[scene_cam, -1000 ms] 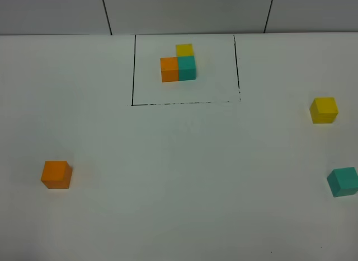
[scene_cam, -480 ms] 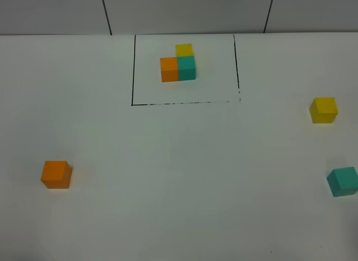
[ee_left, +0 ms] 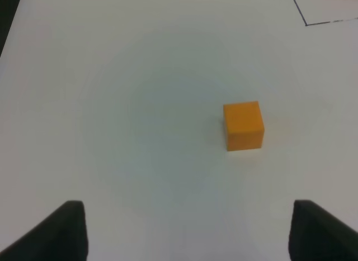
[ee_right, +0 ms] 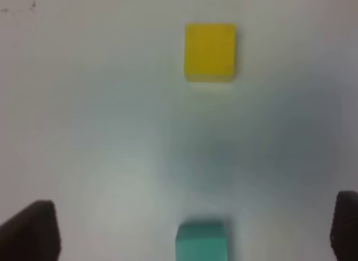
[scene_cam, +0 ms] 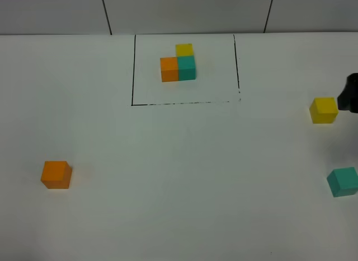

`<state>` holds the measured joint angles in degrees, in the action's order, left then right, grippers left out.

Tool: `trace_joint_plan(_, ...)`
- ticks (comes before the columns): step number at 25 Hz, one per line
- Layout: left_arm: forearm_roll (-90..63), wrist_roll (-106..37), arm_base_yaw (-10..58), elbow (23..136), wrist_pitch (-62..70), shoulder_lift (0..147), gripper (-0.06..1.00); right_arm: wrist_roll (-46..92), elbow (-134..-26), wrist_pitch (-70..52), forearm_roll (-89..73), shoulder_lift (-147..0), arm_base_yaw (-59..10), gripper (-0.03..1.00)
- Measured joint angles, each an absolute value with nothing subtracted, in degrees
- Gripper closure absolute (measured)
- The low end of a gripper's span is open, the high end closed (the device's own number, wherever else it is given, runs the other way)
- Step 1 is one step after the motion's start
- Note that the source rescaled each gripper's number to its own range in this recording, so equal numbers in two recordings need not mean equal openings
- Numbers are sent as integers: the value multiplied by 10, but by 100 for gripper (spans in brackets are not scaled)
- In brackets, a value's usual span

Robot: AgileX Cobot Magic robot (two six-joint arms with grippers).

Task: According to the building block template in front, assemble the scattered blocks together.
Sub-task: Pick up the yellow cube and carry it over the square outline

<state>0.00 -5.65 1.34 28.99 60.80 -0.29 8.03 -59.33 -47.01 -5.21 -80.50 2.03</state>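
The right gripper (ee_right: pixel 191 208) hangs over the right side of the surface (scene_cam: pixel 184 177) with its jaws spread wide and nothing between them. Only its two dark fingertips show, at the edges of the right wrist view. The teal cube (ee_right: pixel 201 242) lies closest to it, roughly centred between the fingers, and the yellow cube (ee_right: pixel 210 52) lies farther ahead on much the same line. The wide opening looks meant to clear a cube on both sides before closing. I cannot tell which of the two cubes it is aiming for.

The left gripper (ee_left: pixel 187 216) is only partly open, and empty. It faces the orange cube (ee_left: pixel 243 125), which sits apart ahead of it, a little off its centre line.

The scattered blocks lie well apart from one another: orange at the near left, yellow at the right, and teal nearer on the right. That spread seems to leave one cube for the left arm and two for the right.

The building block template (scene_cam: pixel 179 64) stands at the far middle inside a black-line frame (scene_cam: pixel 133 70), apart from the loose cubes so that it reads as a reference. In it an orange piece (scene_cam: pixel 169 69) touches a teal piece (scene_cam: pixel 187 68) on its right, and a yellow piece (scene_cam: pixel 184 49) touches the teal one's far side. No loose cube touches another, so the assembly has not begun. I judge the step in hand to be the first approach.
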Motion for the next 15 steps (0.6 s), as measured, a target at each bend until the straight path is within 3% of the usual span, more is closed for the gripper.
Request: trace_joint_plan(15,0,-57,13,290,608,-3,22,104,-805,-457,-53,-1166,20,0)
